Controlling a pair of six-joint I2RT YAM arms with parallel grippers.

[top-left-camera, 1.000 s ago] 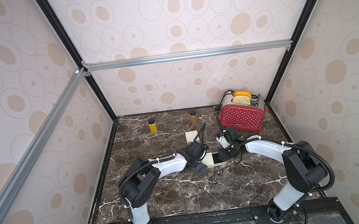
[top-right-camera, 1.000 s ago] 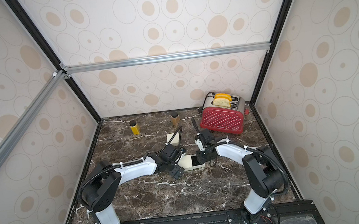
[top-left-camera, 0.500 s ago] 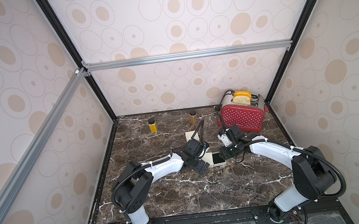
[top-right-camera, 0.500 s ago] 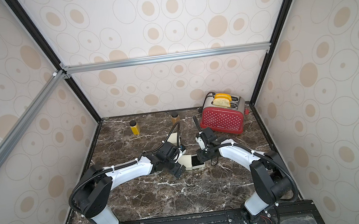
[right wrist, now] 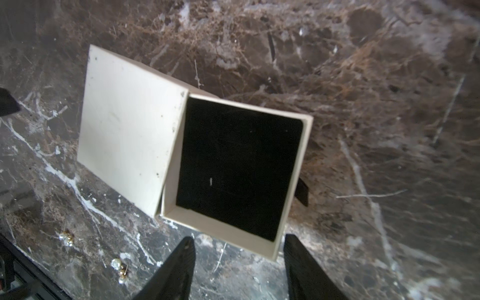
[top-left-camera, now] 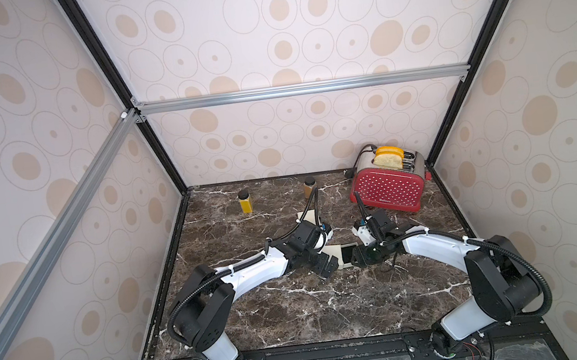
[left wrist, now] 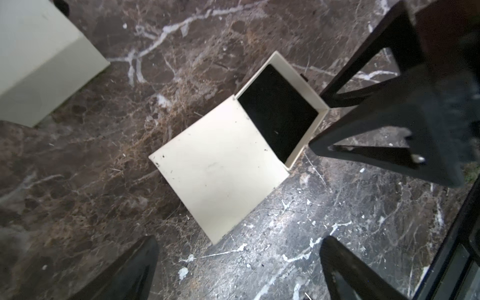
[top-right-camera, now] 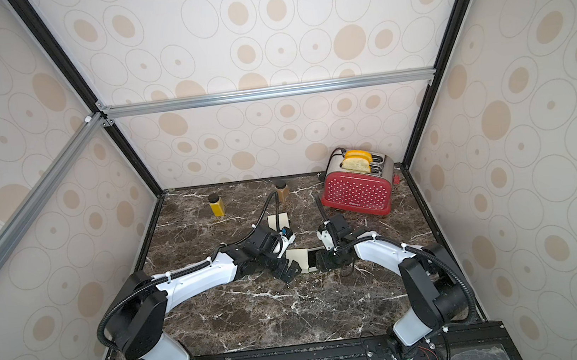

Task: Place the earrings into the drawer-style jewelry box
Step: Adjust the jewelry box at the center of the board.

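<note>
Two claws hang close over the jewelry box point(top-left-camera: 336, 253), both holding nothing. The left claw point(left wrist: 235, 270) has its fingers spread wide above the tabletop point(left wrist: 91, 181), just beside the box's cream sleeve point(left wrist: 220, 168). The right claw point(right wrist: 240, 267) also has its fingers apart, at the outer end of the drawer point(right wrist: 239, 166). The drawer stands slid partway out of the sleeve, its black lining showing. A dark pull tab point(right wrist: 302, 192) sticks out from its front wall. Both earrings point(right wrist: 68, 237), pearl and gold, lie on the marble near the box, apart from it and outside the drawer. Farther back stand a second cream box point(top-right-camera: 278, 220), two jars point(top-left-camera: 245, 201) and a red toaster point(top-left-camera: 387, 188) with bread in its slots.
</note>
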